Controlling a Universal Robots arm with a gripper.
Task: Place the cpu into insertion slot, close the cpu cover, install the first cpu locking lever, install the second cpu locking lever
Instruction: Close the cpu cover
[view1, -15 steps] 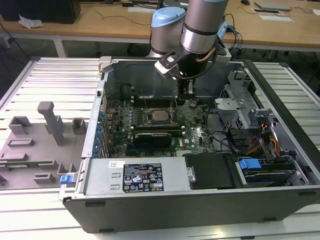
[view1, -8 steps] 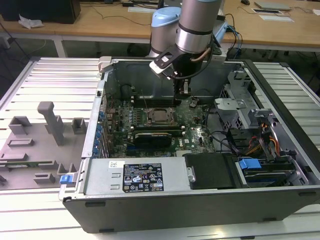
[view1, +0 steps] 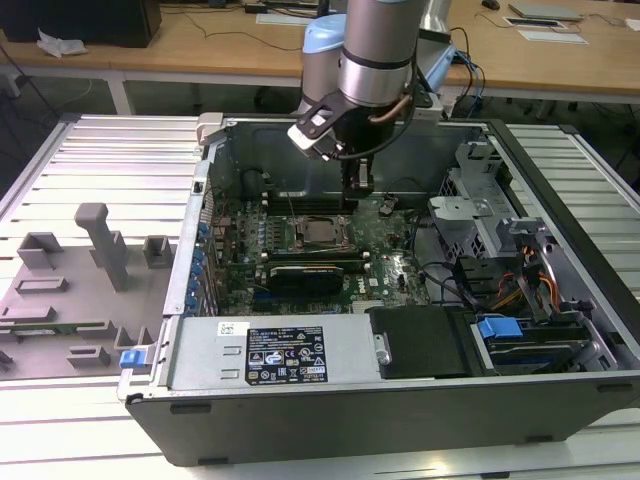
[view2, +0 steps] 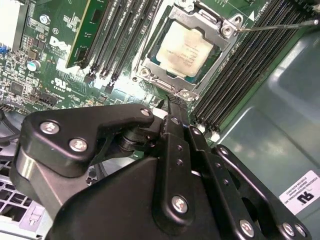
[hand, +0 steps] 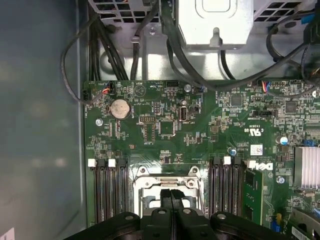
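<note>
The claw (view1: 358, 185) hangs inside the open computer case (view1: 300, 420), which lies on its side on the slatted metal counter (view1: 90, 150). It sits just beyond the far edge of the insertion slot (view2: 165, 85). In the first wrist view the two black fingers (hand: 165, 197) are clenched flat against each other with only a seam between them and nothing held; their tips overlap the near rim of the slot. The cpu (view2: 184, 49) lies flat in the slot with its pale metal top facing up. The cpu cover (view2: 200, 16) is down around it, and its window frames the chip on all four sides. A thin metal lever rod (view2: 275, 26) runs from one corner of the socket out across the neighbouring memory slots (view2: 235, 65) toward the grey case wall (view2: 280, 115); whether it is latched I cannot tell. Memory slots flank the socket closely on both sides, and a green memory stick (view2: 82, 30) stands in the near bank, so there is little room sideways. In the exterior view a long black card (view1: 315, 272) lies just in front of the socket, and a metal drive cage (view1: 470, 200) crowds the exterior view's right. A black box (view1: 420, 340) lies along the near edge of the case. The space above the socket is open to the arm. On the exterior view's left, grey fixtures (view1: 100, 240) stand on the counter right beside the case.
</note>
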